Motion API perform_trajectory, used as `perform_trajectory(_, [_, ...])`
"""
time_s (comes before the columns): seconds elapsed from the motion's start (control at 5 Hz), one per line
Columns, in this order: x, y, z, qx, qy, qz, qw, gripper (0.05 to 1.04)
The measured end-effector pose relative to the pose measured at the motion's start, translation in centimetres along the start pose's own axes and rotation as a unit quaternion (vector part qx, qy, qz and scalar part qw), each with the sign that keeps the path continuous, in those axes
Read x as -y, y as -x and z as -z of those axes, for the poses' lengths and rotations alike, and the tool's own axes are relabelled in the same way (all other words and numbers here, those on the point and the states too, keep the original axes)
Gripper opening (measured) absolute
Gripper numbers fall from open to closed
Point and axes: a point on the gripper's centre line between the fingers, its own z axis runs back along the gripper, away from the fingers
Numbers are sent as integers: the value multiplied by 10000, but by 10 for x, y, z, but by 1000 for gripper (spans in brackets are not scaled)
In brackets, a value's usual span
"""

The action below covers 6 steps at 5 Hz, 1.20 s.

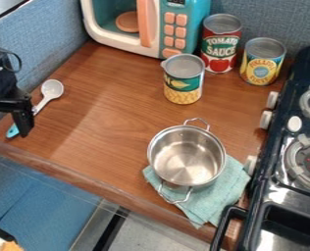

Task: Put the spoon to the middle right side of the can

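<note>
At the left edge the black gripper [8, 131] hangs over the counter, open, its two fingers spread apart. The spoon [52, 88] lies at the left of the counter, its white bowl toward the back and its teal handle end toward the front edge. Part of the handle is hidden behind the gripper, and the teal end shows between the fingers; I cannot tell how high above it they are. An opened can [182, 82] with a green and yellow label stands upright near the back middle, right of the spoon.
Behind that can are a teal toy microwave [187, 24], a red sauce can [220, 44] and a yellow can [262, 61]. A steel pot [187, 157] stands on a teal cloth [231, 184] near the front. The dark stove [275, 147] lines the right side; blue walls bound the back and left.
</note>
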Motion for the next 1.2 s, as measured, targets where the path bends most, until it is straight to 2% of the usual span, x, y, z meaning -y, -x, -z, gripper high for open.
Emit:
perform_trajectory(0.2, [-7, -8, 12, -120, -121, -22, 9999, 999])
perform_trajectory(0.4, [-7, -22, 14, -48, -223, 40, 9997, 999])
perform_trajectory(0.6, [-5, -41, 8, 135, -373, 183, 9990, 999])
perform_trajectory(0.8, [4, -46, 18, 28, -371, 251, 9990, 949])
perform_trajectory(1.2, [13, -49, 31, 64, -231, 212, 9995, 350])
